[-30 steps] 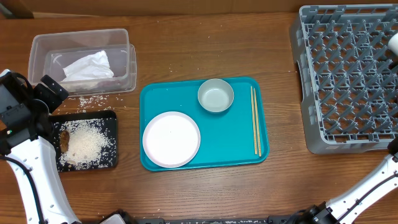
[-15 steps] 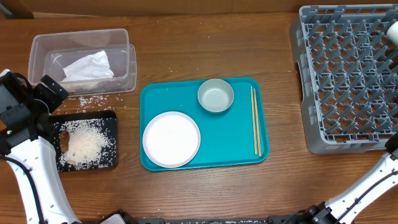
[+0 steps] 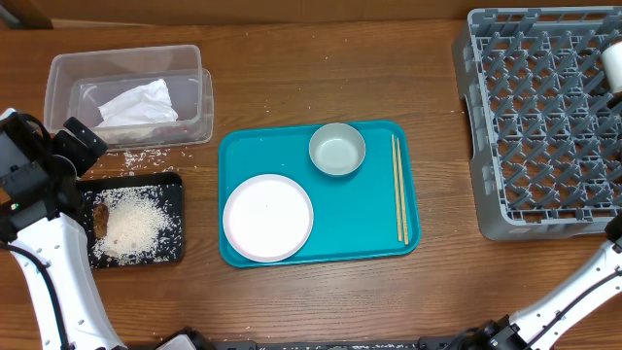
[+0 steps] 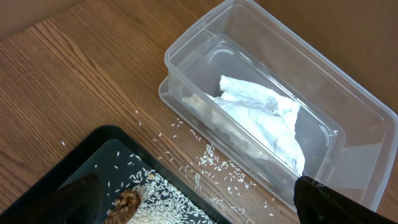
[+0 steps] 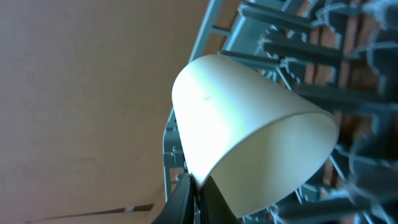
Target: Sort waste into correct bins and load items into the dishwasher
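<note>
Right hand (image 5: pixel 194 190) pinched narrow on rim of small white rounded dish (image 5: pixel 249 124), grey pegged plastic rack (image 5: pixel 292 56) just beyond it; thin rim grip may slip, dish could snag there. Left hand (image 4: pixel 205 199) wide, empty

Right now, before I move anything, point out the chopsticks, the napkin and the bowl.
chopsticks (image 3: pixel 398 190), overhead view, midway along the pair.
napkin (image 4: pixel 264 115), left wrist view, middle of the crumpled paper.
bowl (image 3: pixel 337 151), overhead view, centre of its white inside.
</note>
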Robot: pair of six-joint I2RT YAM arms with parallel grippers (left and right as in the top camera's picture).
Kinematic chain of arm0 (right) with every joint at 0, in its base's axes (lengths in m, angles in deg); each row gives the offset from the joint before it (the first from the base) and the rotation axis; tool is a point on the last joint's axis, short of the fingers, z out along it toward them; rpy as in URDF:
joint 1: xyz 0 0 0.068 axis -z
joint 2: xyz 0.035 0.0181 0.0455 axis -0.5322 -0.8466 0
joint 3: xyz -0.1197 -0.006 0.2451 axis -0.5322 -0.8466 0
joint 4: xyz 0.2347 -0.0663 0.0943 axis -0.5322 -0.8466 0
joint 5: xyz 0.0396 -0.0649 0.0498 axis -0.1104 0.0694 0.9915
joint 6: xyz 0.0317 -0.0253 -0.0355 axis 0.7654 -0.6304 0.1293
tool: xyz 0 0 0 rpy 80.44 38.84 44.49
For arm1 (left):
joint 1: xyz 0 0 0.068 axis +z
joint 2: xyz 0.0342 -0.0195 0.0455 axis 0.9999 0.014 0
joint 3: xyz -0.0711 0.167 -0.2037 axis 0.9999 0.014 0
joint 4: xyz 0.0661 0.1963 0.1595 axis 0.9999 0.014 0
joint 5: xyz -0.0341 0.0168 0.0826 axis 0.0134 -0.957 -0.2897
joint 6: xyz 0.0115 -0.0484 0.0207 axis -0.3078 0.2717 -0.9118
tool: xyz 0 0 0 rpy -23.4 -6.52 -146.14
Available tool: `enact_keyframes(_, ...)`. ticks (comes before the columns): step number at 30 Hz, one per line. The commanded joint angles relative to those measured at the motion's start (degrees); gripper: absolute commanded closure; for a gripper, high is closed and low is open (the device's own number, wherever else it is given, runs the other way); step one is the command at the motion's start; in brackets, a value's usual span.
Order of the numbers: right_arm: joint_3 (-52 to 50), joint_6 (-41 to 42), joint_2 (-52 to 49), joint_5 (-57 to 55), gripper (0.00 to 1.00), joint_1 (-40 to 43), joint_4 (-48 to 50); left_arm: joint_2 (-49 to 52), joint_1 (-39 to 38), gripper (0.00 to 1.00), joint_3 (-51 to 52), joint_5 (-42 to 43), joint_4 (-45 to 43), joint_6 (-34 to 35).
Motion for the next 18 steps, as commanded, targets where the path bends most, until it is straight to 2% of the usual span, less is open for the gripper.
enact_keyframes(1,1.4,-0.3,-0.4,-7.1,0.93,2.5,-3.7,-1.1,-0.1,0.00,-0.2,-0.5,-0.1,0.5)
enact_keyframes(11,2.7,-0.5,8.1,-17.2,0.86,5.6,-13.6,-1.1,-0.1,0.00,-0.2,-0.5,-0.1,0.5)
enact_keyframes(18,2.7,-0.5,16.9,-20.3,0.79,4.4,-12.3,-1.1,-0.1,0.00,-0.2,-0.5,-0.1,0.5)
